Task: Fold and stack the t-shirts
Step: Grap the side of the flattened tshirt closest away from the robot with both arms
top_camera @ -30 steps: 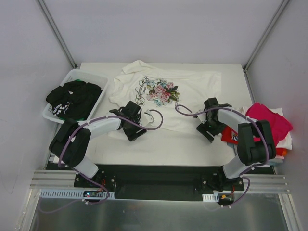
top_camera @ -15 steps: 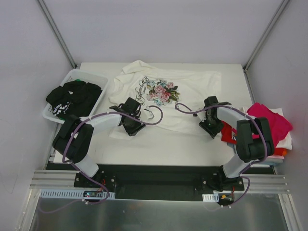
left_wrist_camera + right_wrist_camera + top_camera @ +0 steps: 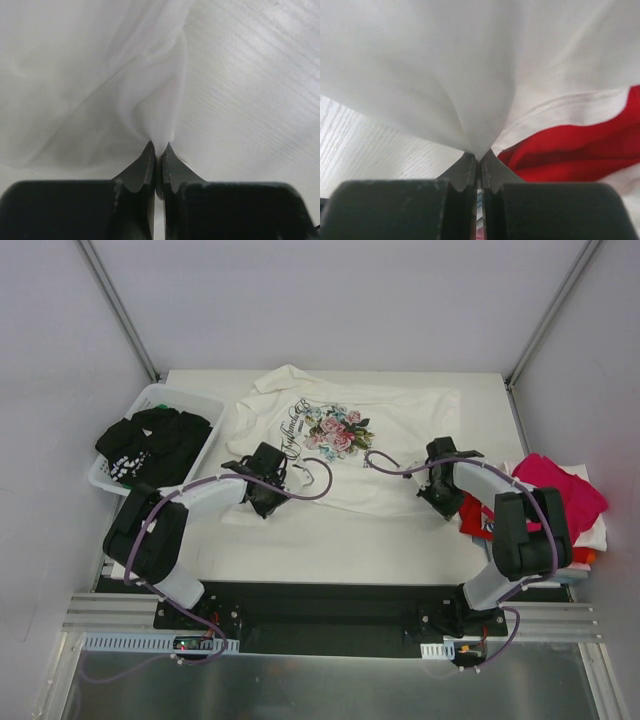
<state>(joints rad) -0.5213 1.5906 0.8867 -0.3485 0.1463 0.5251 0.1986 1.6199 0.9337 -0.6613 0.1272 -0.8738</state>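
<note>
Both grippers have closed: left gripper (image 3: 157, 148) and right gripper (image 3: 479, 156) each pinch the near hem of the floral white tee (image 3: 400, 420), spread out centrally. Far left, the white basket (image 3: 200, 400) holds a black tee (image 3: 150, 440).

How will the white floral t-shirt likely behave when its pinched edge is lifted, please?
Probably floppy: the white floral t-shirt puckers into soft folds at the left end effector, so it should sag between grips. Likely light: thin cloth bunches in the right end effector. Its hem overlaps the red t-shirt and might drag it.
</note>
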